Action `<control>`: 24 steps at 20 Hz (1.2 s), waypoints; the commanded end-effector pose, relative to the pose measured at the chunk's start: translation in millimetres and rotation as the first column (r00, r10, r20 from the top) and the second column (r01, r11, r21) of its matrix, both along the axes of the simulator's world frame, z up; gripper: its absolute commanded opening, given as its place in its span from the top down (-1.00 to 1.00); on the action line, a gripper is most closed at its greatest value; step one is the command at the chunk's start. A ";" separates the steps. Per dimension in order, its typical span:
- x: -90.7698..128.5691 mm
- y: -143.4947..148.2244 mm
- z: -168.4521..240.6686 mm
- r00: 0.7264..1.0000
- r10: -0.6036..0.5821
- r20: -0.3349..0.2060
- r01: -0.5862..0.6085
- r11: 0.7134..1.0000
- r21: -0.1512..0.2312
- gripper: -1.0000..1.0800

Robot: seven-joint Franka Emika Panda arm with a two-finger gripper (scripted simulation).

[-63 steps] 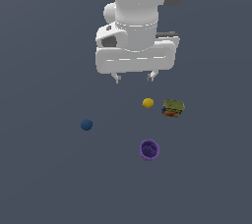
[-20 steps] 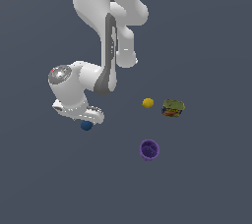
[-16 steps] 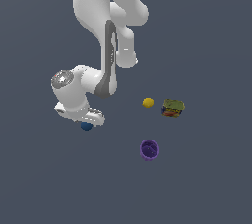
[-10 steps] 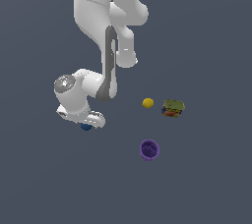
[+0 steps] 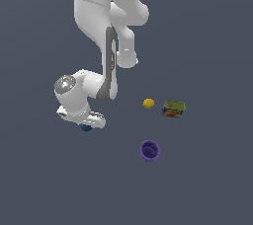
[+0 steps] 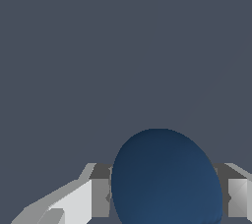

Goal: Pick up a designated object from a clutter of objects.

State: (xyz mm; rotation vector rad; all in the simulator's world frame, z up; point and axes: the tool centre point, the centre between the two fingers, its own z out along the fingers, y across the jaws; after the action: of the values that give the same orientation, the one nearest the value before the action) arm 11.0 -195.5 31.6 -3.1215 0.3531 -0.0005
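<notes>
Arm [image 5: 106, 26]: white, jointed, drops from the top of the exterior view and bends down toward that view's left, wrist low over the grey bench [image 5: 212, 184].

Gripper [image 5: 86, 124]: directly over the blue ball, hiding most of it in the exterior view. In the wrist view the gripper [image 6: 165, 201] has one finger on each side of the ball, close against it. Whether the pads actually press on the ball cannot be told; the contact edges are hidden behind the ball's curve.

Box [image 5: 173, 108]: greenish with red and orange print, far on the exterior view's right, lying on the bench.

Cup [image 5: 150, 150]: purple, round, mouth visible, nearer the camera than the box and yellow ball, apart from both.

Yellow ball [image 5: 148, 103]: just beside the box, on its left in the exterior view, not touching.

Blue ball [image 5: 87, 127]: dark, smooth, only its lower part shows under the gripper in the exterior view. Well apart from the other three items, at that view's left. In the wrist view the blue ball [image 6: 166, 179] fills the space between the fingers.
</notes>
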 end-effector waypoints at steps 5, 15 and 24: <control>-0.4 1.9 1.3 1.000 0.000 0.000 0.000 1.000 0.000 1.00; -10.8 33.6 28.7 1.000 0.000 0.000 0.000 1.000 0.001 1.00; -30.8 96.3 82.8 1.000 0.000 0.000 0.000 1.000 0.001 1.00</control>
State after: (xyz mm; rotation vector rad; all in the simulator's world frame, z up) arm -16.1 -111.4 103.5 -3.1204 0.3534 0.0016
